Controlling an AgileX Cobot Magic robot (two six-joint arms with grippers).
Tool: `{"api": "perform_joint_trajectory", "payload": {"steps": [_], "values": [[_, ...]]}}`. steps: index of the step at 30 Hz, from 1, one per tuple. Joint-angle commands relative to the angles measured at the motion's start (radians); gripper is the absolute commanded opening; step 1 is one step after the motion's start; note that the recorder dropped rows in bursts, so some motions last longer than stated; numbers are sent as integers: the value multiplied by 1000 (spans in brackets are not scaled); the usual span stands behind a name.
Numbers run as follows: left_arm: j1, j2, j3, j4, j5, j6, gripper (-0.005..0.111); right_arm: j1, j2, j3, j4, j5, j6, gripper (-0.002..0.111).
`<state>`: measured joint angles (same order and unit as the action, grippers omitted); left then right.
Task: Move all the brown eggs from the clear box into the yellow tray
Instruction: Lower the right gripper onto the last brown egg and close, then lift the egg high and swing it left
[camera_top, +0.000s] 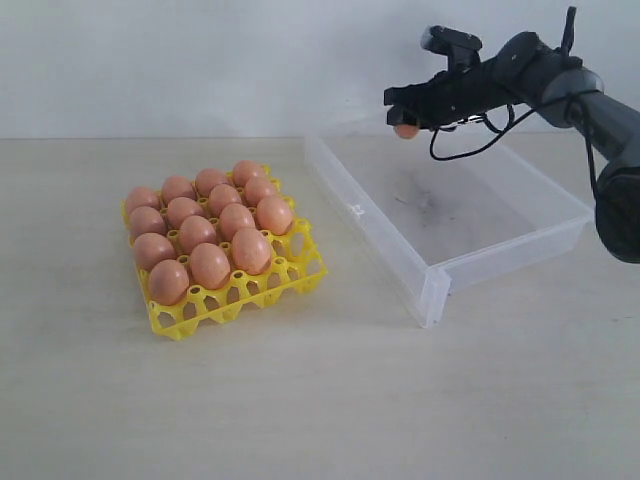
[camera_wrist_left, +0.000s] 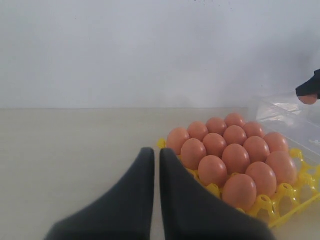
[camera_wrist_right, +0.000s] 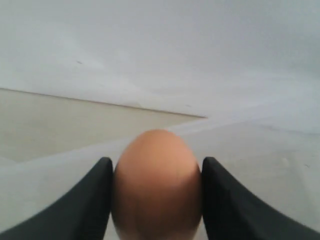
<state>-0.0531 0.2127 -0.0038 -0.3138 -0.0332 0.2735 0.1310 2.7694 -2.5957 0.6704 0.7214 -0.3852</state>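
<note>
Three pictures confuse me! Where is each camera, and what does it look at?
Exterior: off the arms, facing a yellow plastic egg tray and clear plastic box; right arm shows.
Left wrist: on that wrist, facing the tray; shut left gripper shows.
Right wrist: on that wrist, over the box; right gripper holds a smooth brown egg.
Shared: exterior and left wrist both show the tray.

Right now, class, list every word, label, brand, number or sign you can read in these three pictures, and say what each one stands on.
None: no writing can be read in any view.
The brown eggs, the yellow tray and the clear box are plain.
The box's small white clasp and the dark scuffs on its floor are marks, not text.
</note>
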Motion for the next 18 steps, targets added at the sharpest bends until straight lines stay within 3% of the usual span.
{"api": "perform_joint_trajectory", "payload": {"steps": [1, 6, 11, 14, 15, 16, 17, 18], "values": [[-5, 3, 4, -5, -12, 5, 4, 19, -48, 2, 191, -20, -202, 0], [-5, 3, 4, -5, -12, 5, 4, 69, -97, 2, 167, 47, -426, 0], [-5, 3, 4, -5, -12, 5, 4, 142, -132, 2, -178, 58, -360, 0], [-5, 3, 4, -5, -12, 5, 4, 204, -134, 2, -604, 69, -149, 0], [-5, 3, 4, -5, -12, 5, 4, 234, -134, 2, -882, 71, 75, 0], [-5, 3, 4, -5, -12, 5, 4, 242, -134, 2, -998, 69, 178, 0], [-5, 3, 4, -5, -12, 5, 4, 258, -134, 2, -1209, 66, 410, 0], [-5, 3, 4, -5, -12, 5, 4, 260, -134, 2, -1258, 63, 472, 0]]}}
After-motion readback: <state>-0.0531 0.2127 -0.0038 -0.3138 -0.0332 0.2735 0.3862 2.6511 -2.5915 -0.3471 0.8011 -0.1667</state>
